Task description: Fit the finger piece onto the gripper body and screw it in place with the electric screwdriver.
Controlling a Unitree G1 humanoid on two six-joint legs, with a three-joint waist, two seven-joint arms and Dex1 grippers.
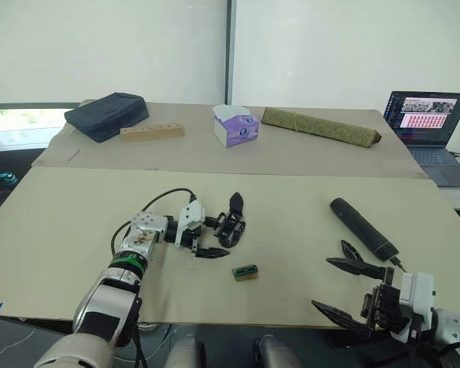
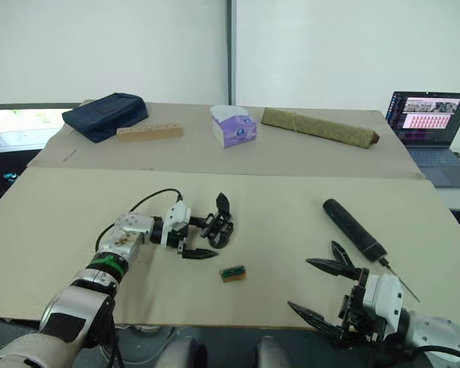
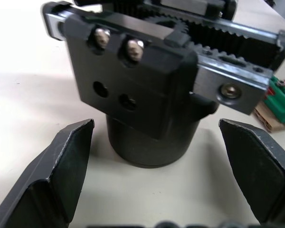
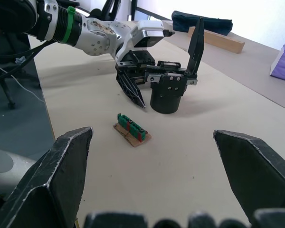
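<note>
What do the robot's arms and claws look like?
Each gripper has two pointed black fingers on a white housing. The left gripper sits on a silver metal arm with a green ring at the wrist and a black cable looping over it. The right gripper has a silvery-white arm.

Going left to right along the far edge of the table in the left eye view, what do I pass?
Dark blue pouch → wooden block with holes → purple tissue box → olive-green rolled bundle → open laptop.
</note>
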